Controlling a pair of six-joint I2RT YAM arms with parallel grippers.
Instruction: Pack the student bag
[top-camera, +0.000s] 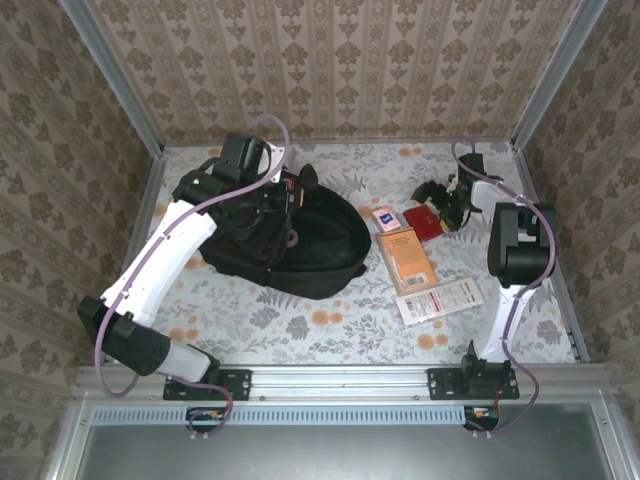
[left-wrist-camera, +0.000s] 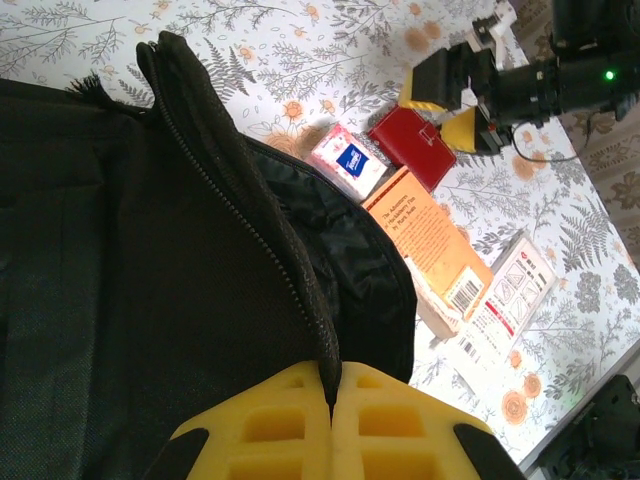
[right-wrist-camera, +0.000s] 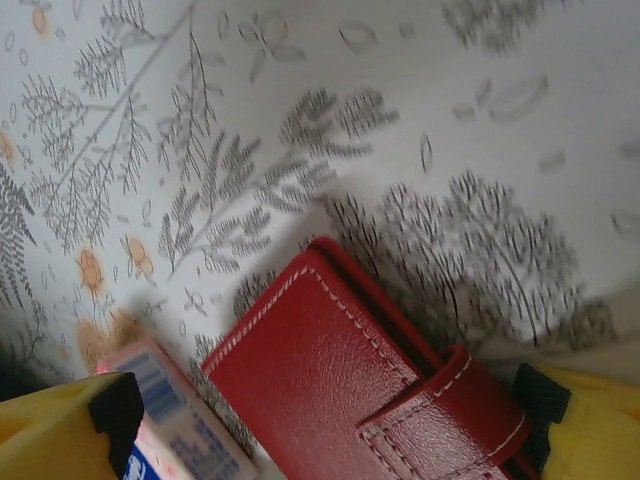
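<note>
Student bag (top-camera: 310, 250) stands open on the left-centre of the flowered table (top-camera: 300, 330), its zip edge pinched by the left gripper (left-wrist-camera: 331, 385).

The table carries everything; the black bag is by far the biggest thing on it, with its rounded end turned toward a cluster of smaller items on its right. The left gripper's yellow fingers (left-wrist-camera: 270, 430) are pressed together with the bag's zippered rim caught between them. Just beside the bag lies an orange book (top-camera: 405, 258), and a white printed packet (top-camera: 440, 300) touches the book's near end. Beyond the book's far end sits a red wallet (right-wrist-camera: 330, 380); the right gripper (top-camera: 445, 205) hangs over it with fingers spread wide, one on each side. A small pink-and-white pack (top-camera: 383, 219) lies between wallet and bag.
</note>
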